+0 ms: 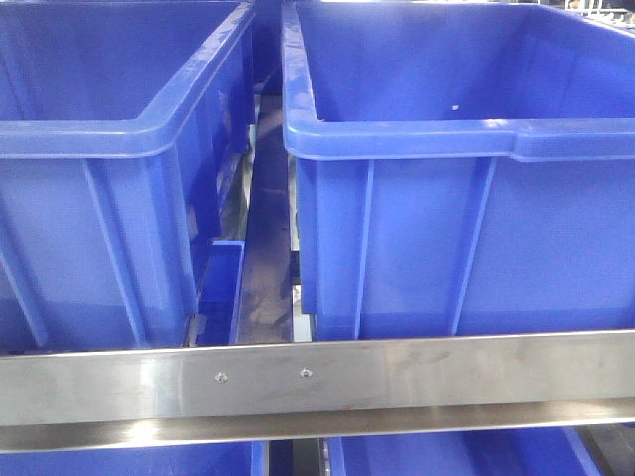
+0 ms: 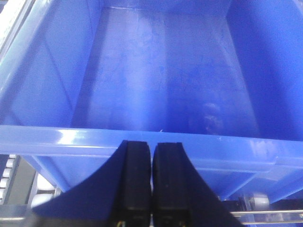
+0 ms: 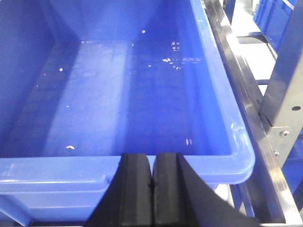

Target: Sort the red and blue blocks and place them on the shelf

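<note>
We're parked at the shelf, left fingers and right fingers pressed together holding nothing, each over an empty blue bin, no blocks showing.

You see two bins of smooth, glossy blue plastic, the left bin and the right bin, on a shelf whose near rail is brushed, shiny steel. Your left gripper and right gripper have matt black, rubber-like pads. Pale specks dot one bin's floor.
</note>
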Available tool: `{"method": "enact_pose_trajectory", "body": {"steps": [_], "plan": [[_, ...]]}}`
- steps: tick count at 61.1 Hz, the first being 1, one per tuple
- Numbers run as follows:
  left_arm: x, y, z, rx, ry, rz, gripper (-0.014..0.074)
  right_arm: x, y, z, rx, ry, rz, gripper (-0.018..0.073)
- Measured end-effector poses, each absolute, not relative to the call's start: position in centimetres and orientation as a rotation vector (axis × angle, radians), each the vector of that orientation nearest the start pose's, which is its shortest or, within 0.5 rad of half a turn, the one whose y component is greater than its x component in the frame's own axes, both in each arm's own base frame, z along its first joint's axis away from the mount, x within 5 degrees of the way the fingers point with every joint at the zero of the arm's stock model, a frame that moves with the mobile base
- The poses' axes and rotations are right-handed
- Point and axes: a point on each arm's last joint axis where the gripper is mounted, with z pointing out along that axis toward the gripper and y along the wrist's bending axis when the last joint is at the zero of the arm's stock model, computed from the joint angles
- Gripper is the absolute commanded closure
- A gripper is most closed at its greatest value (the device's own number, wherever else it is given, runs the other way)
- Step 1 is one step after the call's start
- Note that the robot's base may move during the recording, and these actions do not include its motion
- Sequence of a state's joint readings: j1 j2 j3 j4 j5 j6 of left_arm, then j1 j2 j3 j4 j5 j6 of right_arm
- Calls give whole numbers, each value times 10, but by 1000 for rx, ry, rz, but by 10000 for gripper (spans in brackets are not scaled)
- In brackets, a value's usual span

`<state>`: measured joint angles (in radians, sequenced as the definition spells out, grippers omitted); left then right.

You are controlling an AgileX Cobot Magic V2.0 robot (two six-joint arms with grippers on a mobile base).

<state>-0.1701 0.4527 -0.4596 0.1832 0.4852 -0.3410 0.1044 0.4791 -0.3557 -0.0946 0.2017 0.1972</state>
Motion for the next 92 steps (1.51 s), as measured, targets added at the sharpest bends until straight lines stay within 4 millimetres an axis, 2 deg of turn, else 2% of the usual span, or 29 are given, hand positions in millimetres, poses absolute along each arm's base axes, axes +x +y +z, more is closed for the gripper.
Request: {"method": "enact_pose_trajectory", "body": {"steps": [63, 72, 82, 92], "plan": [[94, -8, 293, -64, 1955, -147, 471, 107, 9, 279, 14, 1810, 131, 510], [94, -8, 293, -64, 1955, -147, 471, 99, 8, 282, 2, 1763, 121, 510], [94, -8, 293, -64, 1955, -147, 471, 82, 7, 268, 18, 1682, 154, 510], [94, -8, 293, -64, 1955, -147, 471, 68, 6, 233, 25, 1666, 165, 510]]}}
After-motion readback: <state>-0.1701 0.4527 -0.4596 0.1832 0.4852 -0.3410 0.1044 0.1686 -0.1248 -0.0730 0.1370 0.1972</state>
